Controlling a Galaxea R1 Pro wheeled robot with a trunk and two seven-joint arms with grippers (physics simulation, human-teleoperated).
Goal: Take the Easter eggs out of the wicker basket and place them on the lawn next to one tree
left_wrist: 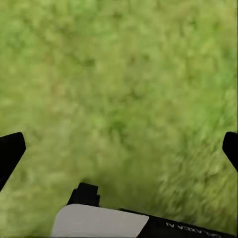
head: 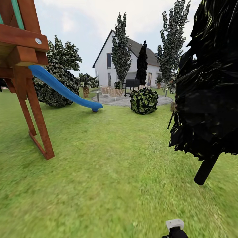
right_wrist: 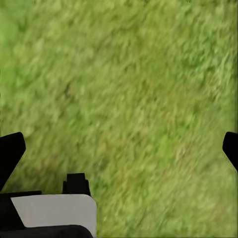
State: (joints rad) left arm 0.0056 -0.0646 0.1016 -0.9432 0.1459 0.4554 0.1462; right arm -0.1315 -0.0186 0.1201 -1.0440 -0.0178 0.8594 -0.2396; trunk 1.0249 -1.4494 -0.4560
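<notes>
The Easter eggs and the wicker basket are out of view. The lawn (head: 109,172) stretches ahead in the head view. Two tall slim trees with mottled green-white leaves stand far off by the house, one tree (head: 121,49) in the middle and another (head: 172,43) to its right. In the left wrist view my left gripper (left_wrist: 119,148) is open over bare grass, its black fingertips (left_wrist: 10,151) wide apart. My right gripper (right_wrist: 119,148) is open too, with only grass between its fingertips (right_wrist: 10,151).
A near-black conifer (head: 208,82) with a thin black trunk (head: 205,170) stands close on the right. A wooden play frame (head: 26,82) with a blue slide (head: 62,89) is on the left. Round bushes (head: 144,100), a small palm (head: 86,82), patio chairs (head: 112,92) and a white house (head: 109,66) lie beyond.
</notes>
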